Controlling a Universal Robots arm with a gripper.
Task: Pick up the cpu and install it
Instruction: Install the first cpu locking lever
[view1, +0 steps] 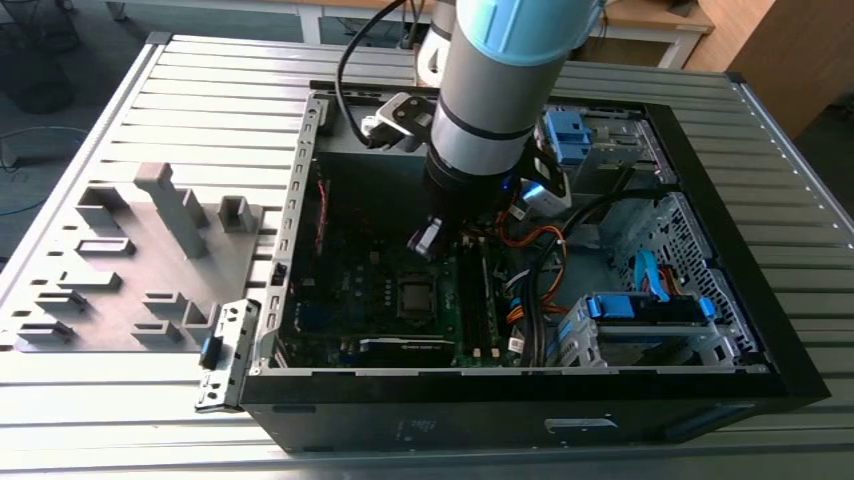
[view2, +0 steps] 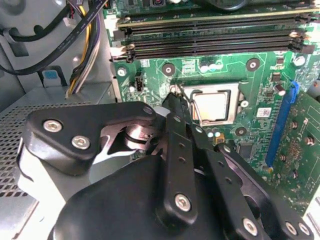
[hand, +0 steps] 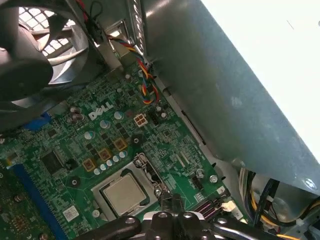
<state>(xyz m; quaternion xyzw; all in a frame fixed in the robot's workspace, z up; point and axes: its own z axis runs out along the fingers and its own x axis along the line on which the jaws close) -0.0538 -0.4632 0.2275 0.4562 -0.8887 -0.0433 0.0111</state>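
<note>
CPU (view2: 212, 106) is sitting flat in the motherboard (hand: 75, 145) socket (silvery top showing in both wrist views), lying at about six o'clock from the gripper (view2: 176, 102), whose fingers are pinching together, holding nothing.

Arm (view1: 497, 90): fat silver-grey tube, light-blue cap at the joint, black band near the wrist, black cable looping off around 11 o'clock. Gripper (view2: 176, 102): matte black linkage plates, silver screw heads at the pivots, slim black fingers (view2: 179, 112).
</note>
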